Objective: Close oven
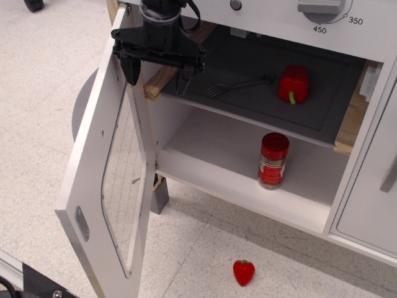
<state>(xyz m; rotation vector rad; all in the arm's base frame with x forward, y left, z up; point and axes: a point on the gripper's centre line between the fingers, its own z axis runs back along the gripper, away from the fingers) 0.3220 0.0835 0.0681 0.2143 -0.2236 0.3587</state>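
Note:
The oven (pixel 248 155) is a white toy-kitchen unit, and its door (pixel 93 186) stands wide open, swung out to the left. The door's rounded, wire-lined window (pixel 124 186) shows at a slant. A grey handle (pixel 80 112) shows partly behind the door's outer face. The dark grey tray (pixel 248 93) inside is exposed. My black gripper (pixel 158 77) hangs open at the oven's upper left corner. Its left finger (pixel 132 69) is at the door's top inner edge by the hinge side, and its right finger (pixel 184 81) is over the tray's left end.
A metal fork (pixel 239 85) and a red toy pepper (pixel 294 84) lie on the tray. A red spice jar (pixel 273 160) stands on the lower shelf. A toy strawberry (pixel 243 272) lies on the floor. A plain cabinet door (pixel 372 198) is at the right, and a temperature dial (pixel 319 7) is above.

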